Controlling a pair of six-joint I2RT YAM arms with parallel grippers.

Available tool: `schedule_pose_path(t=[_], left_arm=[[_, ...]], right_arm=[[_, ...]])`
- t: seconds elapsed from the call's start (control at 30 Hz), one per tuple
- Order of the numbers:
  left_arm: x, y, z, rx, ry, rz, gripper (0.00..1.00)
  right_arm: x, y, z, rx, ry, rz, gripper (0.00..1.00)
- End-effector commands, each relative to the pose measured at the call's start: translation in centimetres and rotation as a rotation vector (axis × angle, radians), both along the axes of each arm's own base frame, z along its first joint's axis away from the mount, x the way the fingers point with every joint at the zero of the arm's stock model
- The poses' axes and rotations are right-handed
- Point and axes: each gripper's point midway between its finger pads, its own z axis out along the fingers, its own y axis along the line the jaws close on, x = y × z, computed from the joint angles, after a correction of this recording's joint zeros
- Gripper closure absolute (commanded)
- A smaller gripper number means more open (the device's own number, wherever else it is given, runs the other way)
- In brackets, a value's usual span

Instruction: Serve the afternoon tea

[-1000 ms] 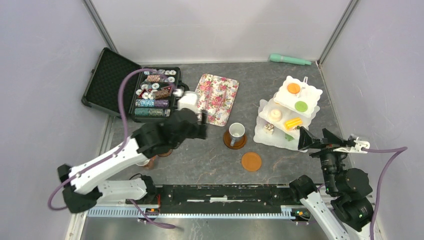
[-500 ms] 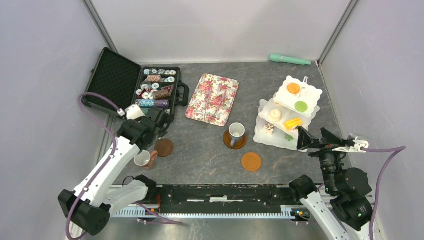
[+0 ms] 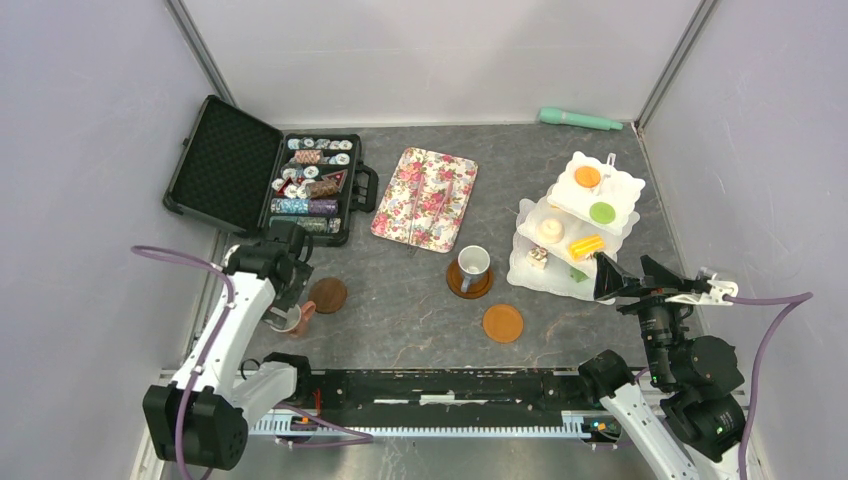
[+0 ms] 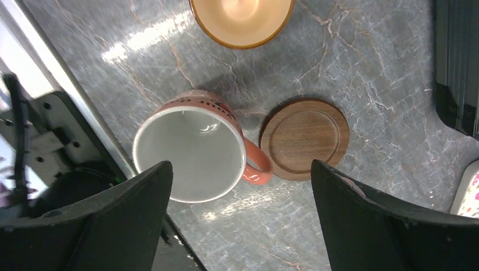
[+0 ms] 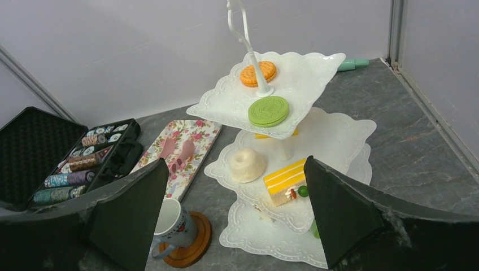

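bench: grey marbled top filling the middle of the overhead view, walled on three sides.
case: black, lid open, upper left of the overhead view; rows of striped chips fill its right half.
stand: white, three scalloped tiers, upright on the bench, right of centre in the overhead view.
tray: flat, floral, rectangular, upper middle of the overhead view, between case and stand and touching neither.
left claw: lower left of the overhead view, pointing down, spread wide and pinching nothing. The orange mug shows between its fingers in the left wrist view.
right claw: lower right of the overhead view, spread and pinching nothing, facing the stand.
orange mug: upright on the bench, empty, white inside; its handle is up against the rim of the left saucer.
white mug: upright on the middle saucer, centre of the overhead view, just left of the stand's bottom tier.
cup: top edge of the left wrist view, cut by the frame; only a round orange rim shows, near the orange mug but apart.
saucers: three, round, brown. The left saucer is bare, and so is the near saucer, below and right of the white mug.
stick: green, lying against the back wall, upper right of the overhead view.
pastries: orange biscuit and green biscuit on the top tier; white bun and yellow cake slice on the middle tier — those on the bottom tier are too hidden to name.
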Motion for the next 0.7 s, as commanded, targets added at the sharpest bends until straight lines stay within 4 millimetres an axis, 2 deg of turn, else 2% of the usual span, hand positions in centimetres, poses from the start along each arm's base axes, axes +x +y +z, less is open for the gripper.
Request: schedule_pose_path(t=[0.0,0.17,0.27,0.37,0.47,0.67], left_arm=[[1.7,-1.0,-1.3,-0.114,-0.117,0.129,0.06],[2.0,-0.4,-4.0,-0.135,-0.099,0.198,0.26],[2.2,-0.5,-4.7,-0.151,-0.093,0.196,0.36],[2.3,-0.3,-4.6,-0.139,-0.091,0.184,0.41],[2.0,0.0,-3.9,-0.115,-0.072,0.173,0.59],[1.4,-0.8,-2.5,-0.156,-0.068,0.144,0.79]], right_arm=[[-2.5,-1.0,2.0,0.083,-0.135,0.021,0.02],[-2.8,-1.2,2.3,0.082,-0.139,0.019,0.02],[-3.0,-1.5,2.4,0.080,-0.139,0.010,0.02],[-3.0,-1.6,2.3,0.078,-0.135,0.004,0.02],[-3.0,-1.5,2.2,0.087,-0.137,0.006,0.02],[-2.8,-1.2,2.2,0.088,-0.137,0.018,0.02]])
